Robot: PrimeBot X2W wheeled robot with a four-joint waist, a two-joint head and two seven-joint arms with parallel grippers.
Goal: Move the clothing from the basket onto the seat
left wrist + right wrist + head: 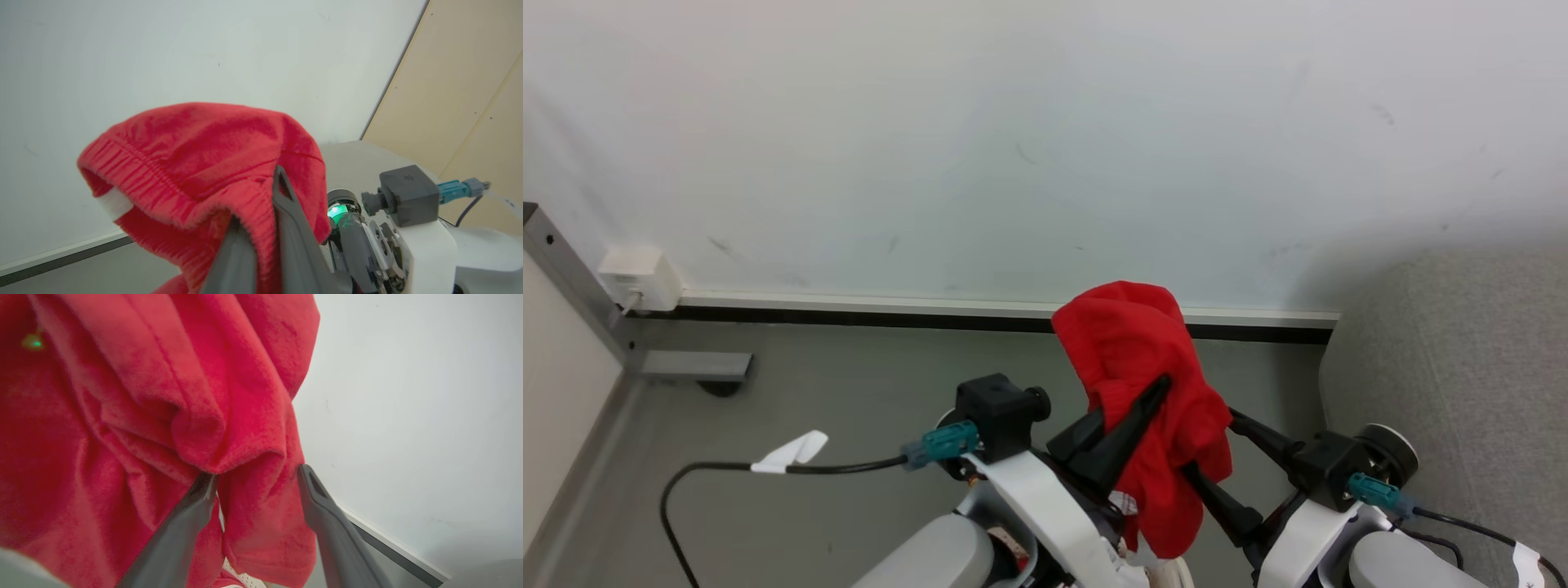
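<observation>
I hold a plain bright red piece of clothing [1139,359] up in front of the white wall, and its lower folds hang down between my arms. My left gripper [1162,382] is shut on its ribbed hem [179,183], the two dark fingers pressed together around the fabric. Just to the right, my right gripper [1213,447] stands open; its fingers are spread wide with a fold of the red clothing [253,428] hanging between them, not pinched. The grey seat [1462,384] rises at the right edge of the head view. The basket is hidden below my arms.
A white wall with a white and black baseboard [890,312] stands close ahead. A white socket box [639,278] and a grey metal frame [580,286] sit at the left. A black cable with a white tag [792,453] hangs from my left arm above the grey floor.
</observation>
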